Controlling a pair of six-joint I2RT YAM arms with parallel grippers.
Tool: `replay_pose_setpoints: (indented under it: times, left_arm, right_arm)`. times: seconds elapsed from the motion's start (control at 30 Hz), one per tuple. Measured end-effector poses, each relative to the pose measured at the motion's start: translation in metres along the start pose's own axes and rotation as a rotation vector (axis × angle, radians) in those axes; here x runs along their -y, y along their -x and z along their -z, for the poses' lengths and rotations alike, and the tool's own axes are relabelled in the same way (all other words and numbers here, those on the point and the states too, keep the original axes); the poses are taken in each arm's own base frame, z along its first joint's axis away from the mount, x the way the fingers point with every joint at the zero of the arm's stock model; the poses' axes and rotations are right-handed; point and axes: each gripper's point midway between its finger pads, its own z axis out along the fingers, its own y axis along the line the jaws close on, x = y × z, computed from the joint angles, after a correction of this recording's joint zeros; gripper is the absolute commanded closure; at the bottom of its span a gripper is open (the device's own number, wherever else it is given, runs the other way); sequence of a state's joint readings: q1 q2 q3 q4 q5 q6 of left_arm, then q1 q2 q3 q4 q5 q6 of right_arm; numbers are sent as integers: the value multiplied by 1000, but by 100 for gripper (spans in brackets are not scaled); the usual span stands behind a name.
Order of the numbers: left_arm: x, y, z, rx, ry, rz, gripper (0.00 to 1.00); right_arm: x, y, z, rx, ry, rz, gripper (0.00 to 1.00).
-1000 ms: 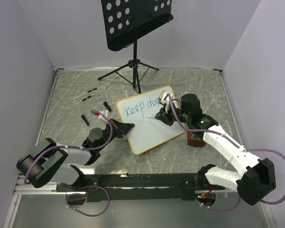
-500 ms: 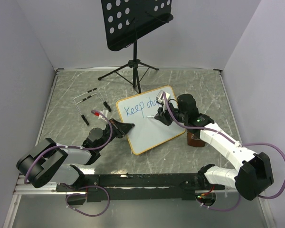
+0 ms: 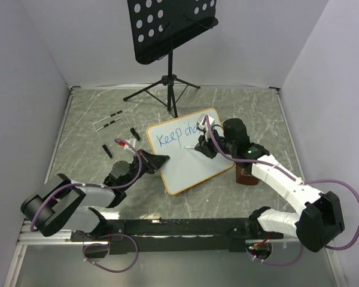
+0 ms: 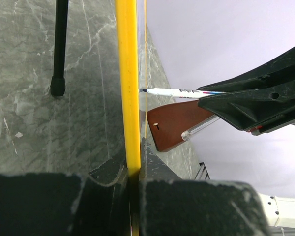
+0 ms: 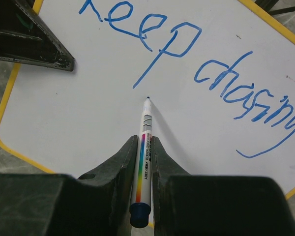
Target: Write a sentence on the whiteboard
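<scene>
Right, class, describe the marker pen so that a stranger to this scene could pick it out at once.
In front of the black music stand sits the yellow-framed whiteboard. Over its middle, the right claw is shut on the marker: a slim white pen, blue-tipped, the only thing here with a rainbow stripe.

The whiteboard [image 3: 188, 166] lies mid-table, with the music stand [image 3: 170, 27] behind it at the far side. The left gripper [image 3: 161, 160] is at the board's left edge and the right gripper [image 3: 198, 145] over its right half. The marker [image 5: 143, 152] tip is just near of the sentence [image 3: 170, 138].
</scene>
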State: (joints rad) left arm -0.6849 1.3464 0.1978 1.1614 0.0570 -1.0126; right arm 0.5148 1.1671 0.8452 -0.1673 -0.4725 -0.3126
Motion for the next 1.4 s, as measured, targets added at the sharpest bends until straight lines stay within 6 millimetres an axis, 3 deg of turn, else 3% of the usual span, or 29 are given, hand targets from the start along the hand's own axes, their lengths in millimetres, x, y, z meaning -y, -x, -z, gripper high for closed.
replay_pose_setpoints:
  times: [0.43,0.87,1.4]
  left_arm:
    - [0,0,0,1,0,2,99]
    - [0,0,0,0,2,3,99]
    - [-1,0,0,1,4,3,99]
  right_arm:
    - [-8,-8,5,-33,31,-1,100]
    - [-28,-32,16,-90,90,-19,100]
    - [-20,-22,11,-78,63,-19,100]
